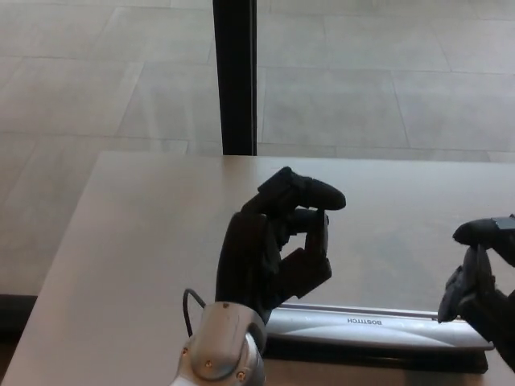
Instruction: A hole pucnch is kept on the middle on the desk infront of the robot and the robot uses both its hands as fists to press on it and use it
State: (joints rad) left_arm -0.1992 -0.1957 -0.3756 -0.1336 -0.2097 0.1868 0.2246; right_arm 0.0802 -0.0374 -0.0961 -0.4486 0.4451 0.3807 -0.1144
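Only readable thing here is the brand name "BOSTITCH" in small dark letters on the silver top bar of the hole punch (378, 328). It's upside down from the head camera's side, sitting roughly in the middle of the visible part of the bar. No other words, numbers or labels can be made out anywhere else.
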